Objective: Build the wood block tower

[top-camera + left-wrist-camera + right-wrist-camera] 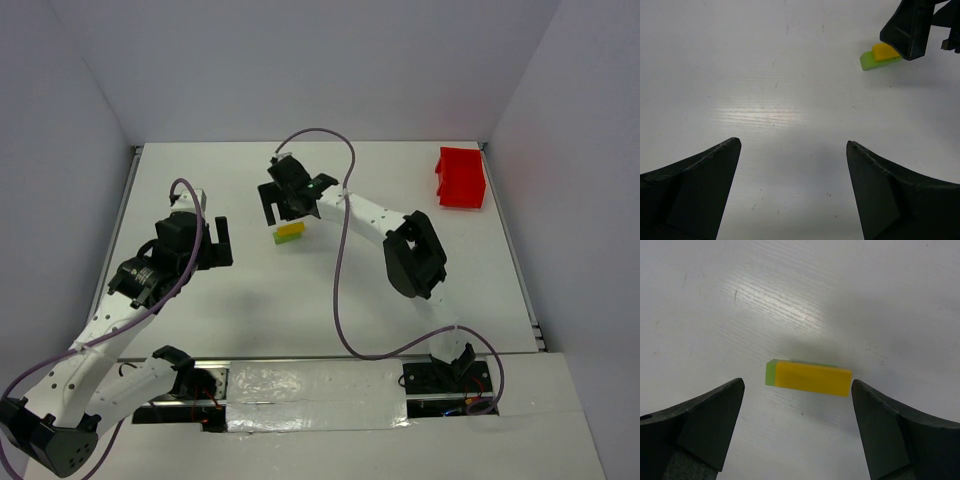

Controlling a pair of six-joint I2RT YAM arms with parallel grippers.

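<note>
Nearest me, the left arm reaches up the left side of the white table (300,310). Its left gripper (792,190) has its jaws spread wide with nothing between them, only bare table under the wrist camera. From that camera I see the block stack ahead and to the right, well apart from these fingers.

Further out, near the middle of the table, the right gripper (797,425) points down over the wood block tower (807,378). Its jaws are also apart. In the right wrist view the stack lies between the two fingertips with a gap on the left but none showing on the right, touching neither. How high the fingers hang above it I cannot tell.

The tower so far is two pieces: a yellow block (884,50) lying flat on a green bar (867,61), the green showing at one end and along one edge. One dark finger of the right gripper hides its far end in the left wrist view.

Farthest, in the far right corner, sits a red plastic bin (460,178), well away from both arms.
</note>
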